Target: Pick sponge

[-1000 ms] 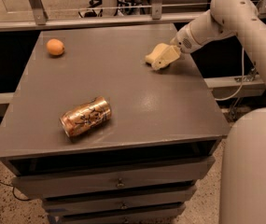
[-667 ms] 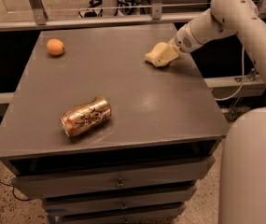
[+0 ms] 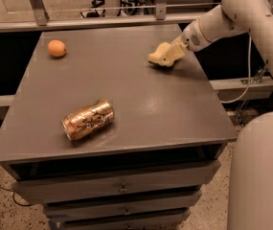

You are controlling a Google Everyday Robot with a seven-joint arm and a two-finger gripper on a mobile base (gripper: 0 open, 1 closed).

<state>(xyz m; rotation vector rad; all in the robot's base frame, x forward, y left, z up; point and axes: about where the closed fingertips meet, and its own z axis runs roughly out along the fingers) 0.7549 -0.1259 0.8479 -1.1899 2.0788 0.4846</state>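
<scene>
Pincer at sponge — table's far right

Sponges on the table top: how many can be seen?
1. The sponge is near the far right edge of the table, at the tip of the hand. No other one shows.

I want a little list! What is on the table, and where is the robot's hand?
table: grey top, drawers below
sponge: pale yellow, far right side of the table
gripper: at the sponge, reaching in from the right
can: shiny copper, lying on its side, front left
orange: small, round, far left corner
</scene>
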